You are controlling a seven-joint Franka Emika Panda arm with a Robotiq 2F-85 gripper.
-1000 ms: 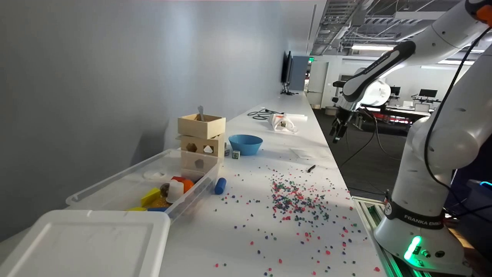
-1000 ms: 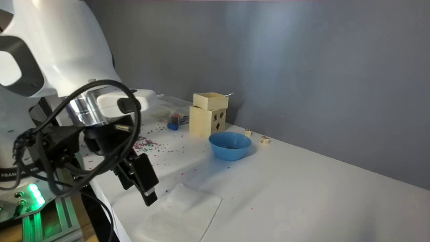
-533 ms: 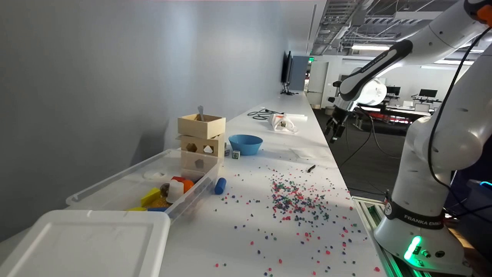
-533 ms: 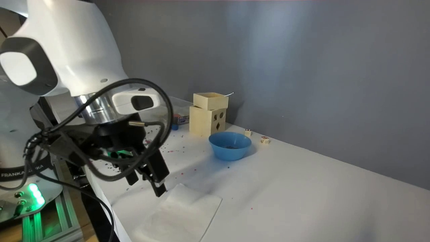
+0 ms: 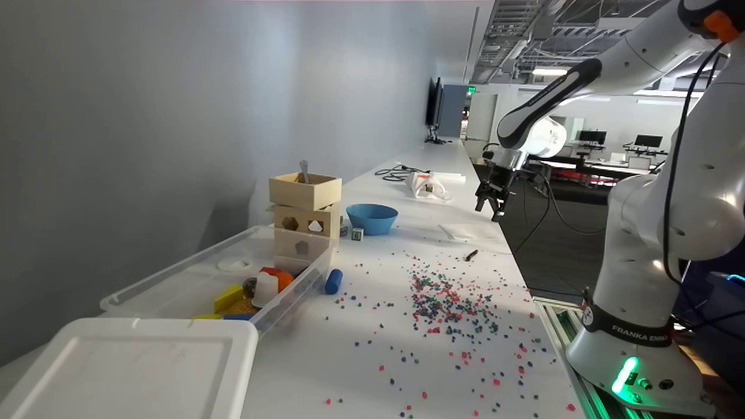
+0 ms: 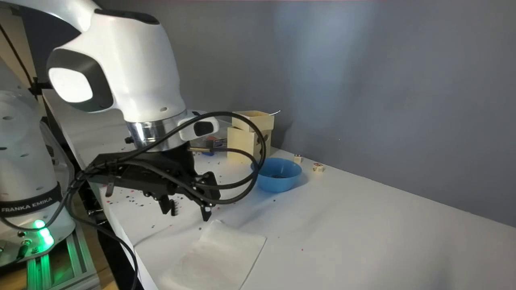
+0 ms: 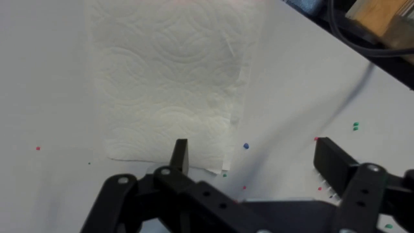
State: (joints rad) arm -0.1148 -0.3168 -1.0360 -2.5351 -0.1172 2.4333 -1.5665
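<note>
My gripper [image 7: 252, 140] stands open with nothing between its fingers. In both exterior views it hangs in the air, pointing down, near the table's robot-side edge. Nearest to it is a white embossed paper towel [image 7: 174, 81], lying flat; in the wrist view the left finger [image 7: 179, 155] overlaps its corner. A blue bead [image 7: 246, 146] and a few red and green bits lie on the tabletop visible between the fingers. Farther off sits a blue bowl [image 6: 278, 183] with dark bits inside, partly crossed by the gripper's cable loop in that exterior view.
Many coloured beads [image 5: 445, 302] are strewn over the table, with a small black object [image 5: 471, 255] beyond them. Stacked wooden boxes [image 5: 305, 218], a clear bin [image 5: 323, 262] of toys, a white lid [image 5: 134, 366] and a blue cylinder [image 5: 333, 281] stand along the wall side.
The arm has swung from beyond the table edge inward, over the table's border close to the paper towel, and the gripper has turned somewhat. Its fingers stay apart; the objects have not moved.
</note>
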